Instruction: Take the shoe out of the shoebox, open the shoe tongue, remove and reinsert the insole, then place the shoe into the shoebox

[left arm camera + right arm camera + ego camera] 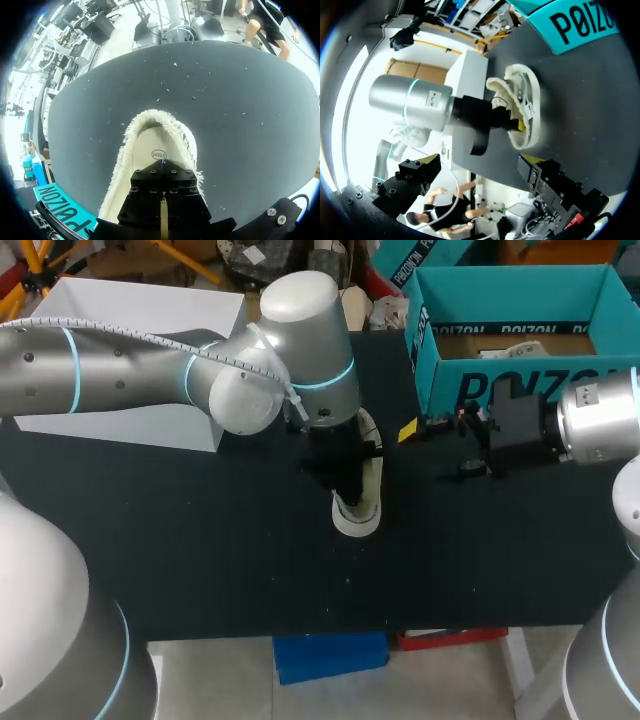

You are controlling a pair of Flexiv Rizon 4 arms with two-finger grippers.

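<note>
Shoe [358,515]: cream-coloured with a fleecy rim, lying on the black table [200,550] about midway between the left and right edges. 1 rounded end points toward the near edge. It is outside the shoebox [520,385], a teal open-topped box standing at the table's far right corner, well apart from the shoe.

Left gripper [345,475]: my left arm comes in over the far left part of the table and points down onto the shoe, its black body covering the shoe's middle. In the left wrist view the fleecy rim curves around ahead of the gripper body, and the pale insole [155,145] with a small round label lies inside it. The right wrist view shows 1 yellow tip down in the shoe's opening. These jaws are clenched.

Right gripper [480,159]: held above the table between the shoe and the right edge, just in front of the shoebox's near wall, fingers pointing toward the shoe. Its 2 fingers stand wide apart with nothing between them, so the jaws are released.

White box [110,425]: at the far left corner of the table, partly behind my left arm.
</note>
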